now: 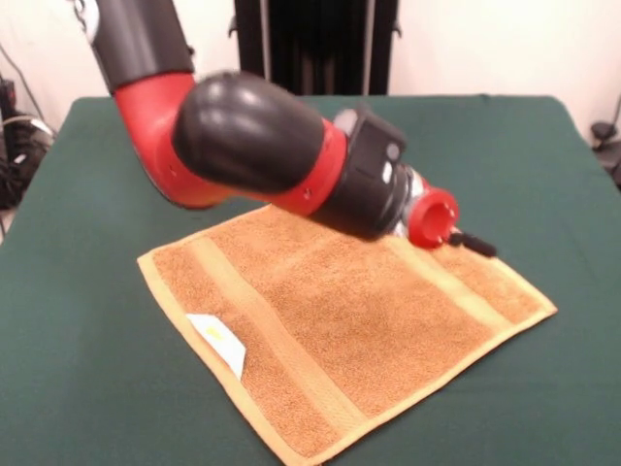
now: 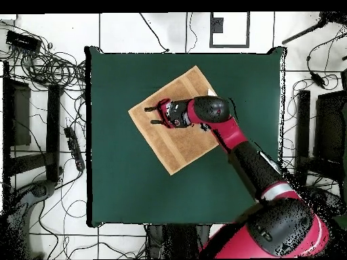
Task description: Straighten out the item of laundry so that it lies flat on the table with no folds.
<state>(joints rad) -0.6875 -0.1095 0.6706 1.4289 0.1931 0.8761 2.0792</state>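
The orange-tan towel (image 1: 340,330) lies spread out on the dark green table (image 1: 87,388), turned like a diamond, with flat woven bands near two edges and a small white tag (image 1: 218,340) on its left part. No fold shows on the part I can see; the arm hides its far portion. In the overhead view the towel (image 2: 175,145) sits in the table's (image 2: 115,176) upper middle. My gripper (image 2: 152,116) reaches low over the towel near its edge, with its two black fingers apart and nothing between them. In the front view only a dark fingertip (image 1: 473,242) shows past the red wrist.
The red and black arm crosses the far half of the towel. A black stand (image 1: 315,44) rises behind the table. Cables (image 2: 47,64) and dark equipment (image 2: 318,128) lie on the floor around the table's sides.
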